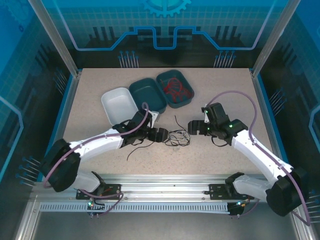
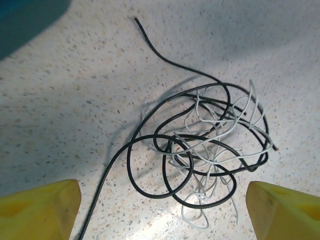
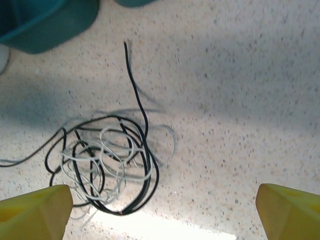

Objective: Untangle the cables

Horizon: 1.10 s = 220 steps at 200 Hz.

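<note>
Both arms are the same build. Left arm (image 1: 95, 141) and right arm (image 1: 257, 150): white link shells, black joint housings, big rounded black shoulder blocks at lower left and lower right of the top view. Left gripper (image 1: 164, 135) and right gripper (image 1: 192, 126) have black bodies. Fingertips (image 2: 37, 210) are yellow wedges in the wrist views. A purple cable (image 1: 240, 93) loops along each arm. Small green light (image 1: 230, 126) near the right wrist. Black base brackets (image 1: 102, 189) along the bottom.
</note>
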Tool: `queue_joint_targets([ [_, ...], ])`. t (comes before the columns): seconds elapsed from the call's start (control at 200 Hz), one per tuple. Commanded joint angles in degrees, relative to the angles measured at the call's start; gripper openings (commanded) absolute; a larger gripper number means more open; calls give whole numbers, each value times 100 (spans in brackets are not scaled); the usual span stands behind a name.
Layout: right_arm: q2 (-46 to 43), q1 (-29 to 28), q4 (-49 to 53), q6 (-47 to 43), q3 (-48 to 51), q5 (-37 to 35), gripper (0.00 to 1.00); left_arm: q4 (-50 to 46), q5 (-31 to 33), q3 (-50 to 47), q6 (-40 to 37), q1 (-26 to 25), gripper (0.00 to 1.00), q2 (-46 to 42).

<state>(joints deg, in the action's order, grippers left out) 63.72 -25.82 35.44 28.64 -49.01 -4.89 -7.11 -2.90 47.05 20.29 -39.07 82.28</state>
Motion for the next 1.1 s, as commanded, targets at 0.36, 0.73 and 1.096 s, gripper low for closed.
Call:
queue_joint_targets([
  [0.36,-238,62,-301,405,455,122,100,-896,114,1386,-1132,144,50,1670],
  [0.73,177,-67,-339,458,421,-3,100,-578,-588,1394,-940,150,49,1837],
  [1.096,953,-783,-367,545,-269,-325,50,-247,-954,1453,-664,147,44,2237],
])
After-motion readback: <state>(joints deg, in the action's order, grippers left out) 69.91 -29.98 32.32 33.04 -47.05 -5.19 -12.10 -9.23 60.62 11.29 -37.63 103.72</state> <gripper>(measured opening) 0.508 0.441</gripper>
